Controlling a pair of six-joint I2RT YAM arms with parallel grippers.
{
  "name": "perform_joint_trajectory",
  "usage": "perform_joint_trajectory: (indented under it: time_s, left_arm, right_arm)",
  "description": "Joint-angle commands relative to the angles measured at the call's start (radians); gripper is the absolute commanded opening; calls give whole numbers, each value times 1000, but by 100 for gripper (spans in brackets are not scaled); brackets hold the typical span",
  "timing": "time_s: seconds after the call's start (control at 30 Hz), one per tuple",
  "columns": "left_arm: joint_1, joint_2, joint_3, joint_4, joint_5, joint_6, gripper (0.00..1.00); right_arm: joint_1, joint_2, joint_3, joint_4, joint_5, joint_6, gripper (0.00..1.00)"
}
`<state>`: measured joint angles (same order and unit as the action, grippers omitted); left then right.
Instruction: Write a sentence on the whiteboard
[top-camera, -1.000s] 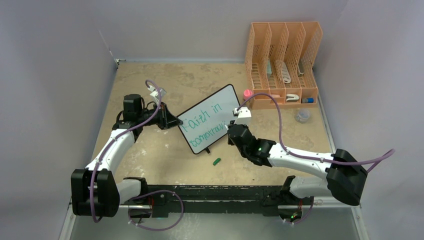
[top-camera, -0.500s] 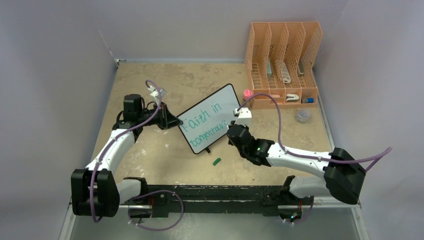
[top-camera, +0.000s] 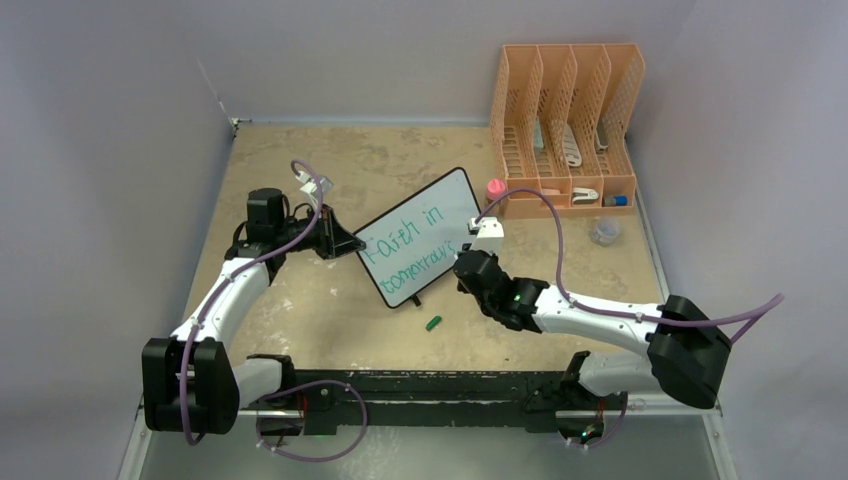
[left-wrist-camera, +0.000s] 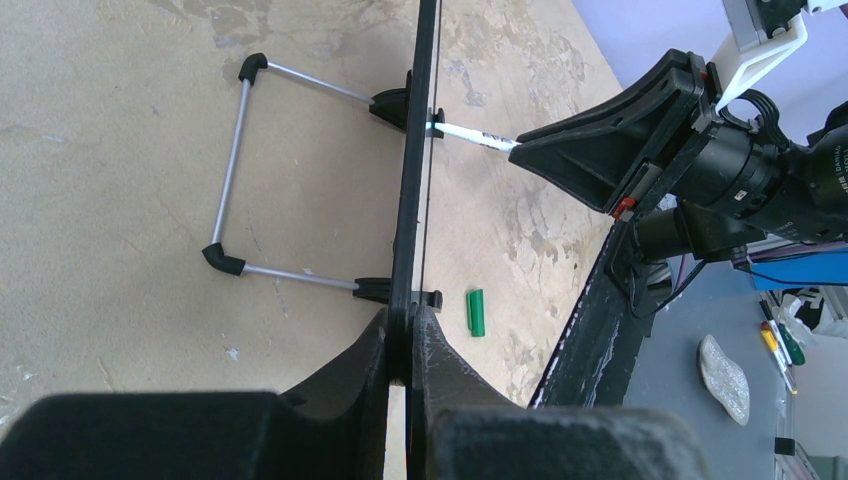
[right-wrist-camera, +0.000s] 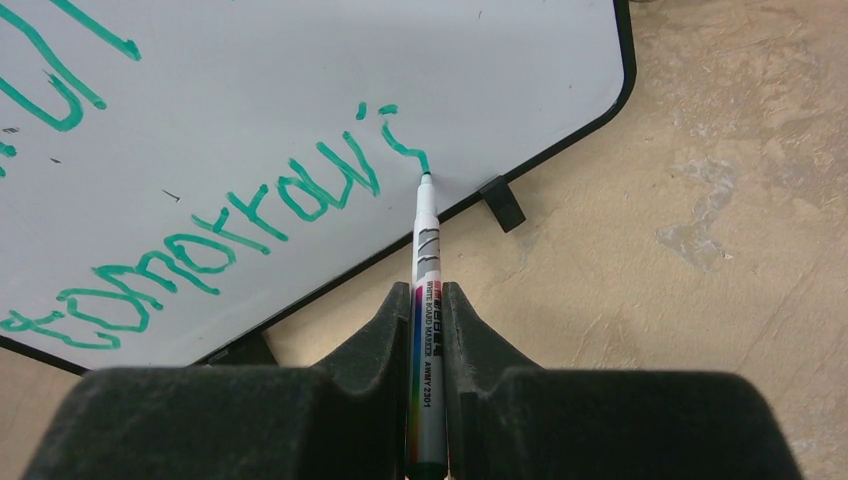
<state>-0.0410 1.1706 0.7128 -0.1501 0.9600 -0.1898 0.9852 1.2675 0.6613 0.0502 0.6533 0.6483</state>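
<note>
**Right arm at the board with marker, left arm holding the board**

Both arms reach out from bases at the near tabletop (top-camera: 320, 310) edge. A green cap (top-camera: 433, 323) lies loose just ahead of them. The right arm stretches low and leftward, right jaws clamped on the marker (right-wrist-camera: 424, 260). Its tip touches the whiteboard (top-camera: 452, 192) at the end of "tomorrow's" in the sentence (top-camera: 412, 268). The left arm bends forward, left jaws pinching the board's left edge. The board stands propped mid-tabletop. Orange file rack (top-camera: 565, 120) at far right.

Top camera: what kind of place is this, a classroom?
Probably a robot lab bench, not a classroom: left arm and right arm bolted to one table, plain walls boxing it in, an orange rack holding small parts.
</note>
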Motion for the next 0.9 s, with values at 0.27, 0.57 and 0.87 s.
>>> perform_joint_trajectory:
  time_s: [0.27, 0.57, 0.87]
  left_arm:
    - [0, 9, 14, -45, -72, 44, 0]
    - [1, 1, 27, -78, -117, 77, 0]
    - [1, -8, 56, -146, -183, 142, 0]
  right_arm:
    - [-3, -30, 39, 37, -56, -7, 0]
    - [-4, -111, 48, -10, -61, -21, 0]
    - [-53, -153, 29, -44, 9, -65, 0]
